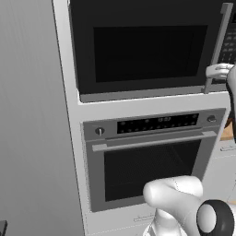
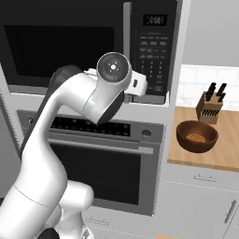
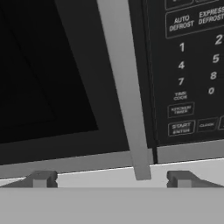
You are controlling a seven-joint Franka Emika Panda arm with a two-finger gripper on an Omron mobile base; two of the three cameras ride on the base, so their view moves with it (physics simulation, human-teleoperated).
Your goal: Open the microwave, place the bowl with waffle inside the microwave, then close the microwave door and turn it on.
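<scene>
The microwave [image 1: 147, 50] is built in above the steel oven, and the microwave door [image 3: 48, 74] is shut. Its long grey bar handle [image 3: 124, 87] runs beside the black keypad [image 3: 192, 65]. My gripper [image 3: 111, 179] is open. It sits close in front of the handle's lower end, which stands between the two fingertips [image 3: 41, 178] without touching them. From the left base, the gripper [image 1: 211, 71] is at the handle's lower part [image 1: 220, 46]. The bowl with waffle [image 2: 196, 136], reddish-brown, rests on the wooden counter to the right.
The steel oven [image 1: 147, 156] with knobs and a horizontal handle is right under the microwave. A knife block [image 2: 210, 106] stands behind the bowl on the wooden counter [image 2: 224, 154]. A tall grey panel [image 1: 32, 115] fills the left side.
</scene>
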